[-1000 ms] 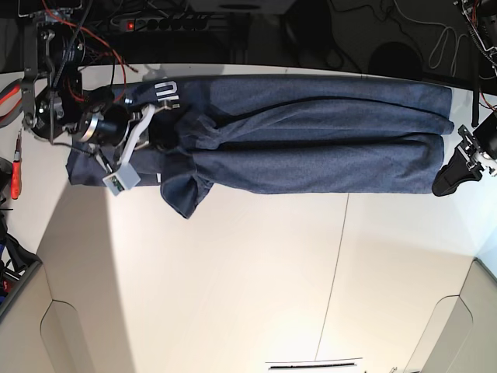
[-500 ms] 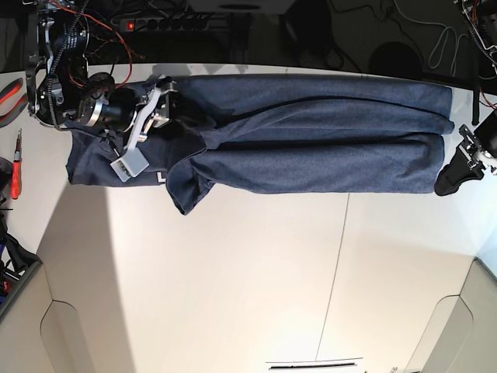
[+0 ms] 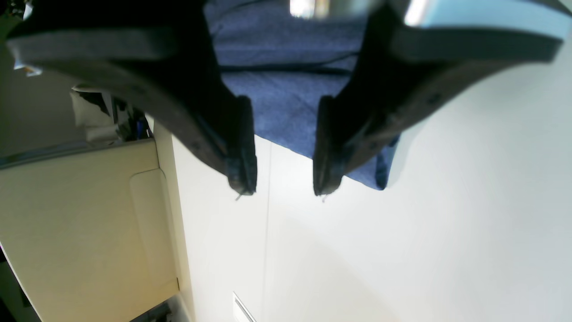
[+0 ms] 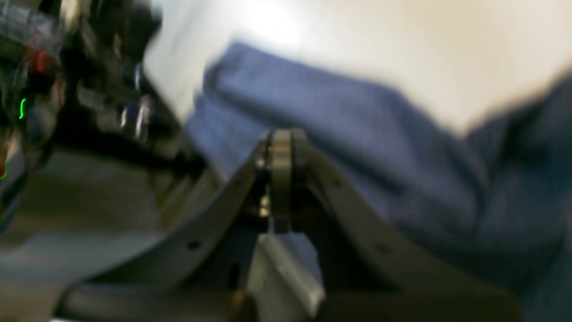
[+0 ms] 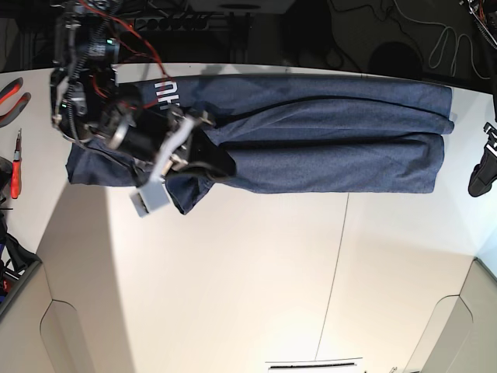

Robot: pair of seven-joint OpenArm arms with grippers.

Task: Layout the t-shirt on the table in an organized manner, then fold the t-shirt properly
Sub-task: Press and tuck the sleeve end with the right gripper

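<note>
The navy t-shirt [image 5: 326,132] lies folded lengthwise in a long band across the far side of the white table [image 5: 256,280]. White lettering [image 5: 165,93] shows near its left end, and a sleeve flap [image 5: 186,194] hangs toward me. My right gripper [image 5: 208,154] is over the shirt's left part. In the blurred right wrist view it [image 4: 281,147] is shut, with shirt cloth [image 4: 357,125] beyond it. My left gripper [image 5: 480,175] hangs off the shirt's right end. In the left wrist view it [image 3: 281,190] is open and empty above the shirt's edge [image 3: 286,103].
Red-handled tools [image 5: 14,175] lie at the left edge. A power strip [image 5: 167,23] and cables [image 5: 435,39] sit behind the table. A thin seam [image 5: 334,272] crosses the tabletop. Beige rounded cut-outs [image 5: 66,334] are at the near corners, and one shows in the left wrist view [image 3: 80,214].
My right gripper has moved right and toward me across the shirt's left part, and the white lettering shows again. My left gripper has drawn back to the right, away from the shirt's end.
</note>
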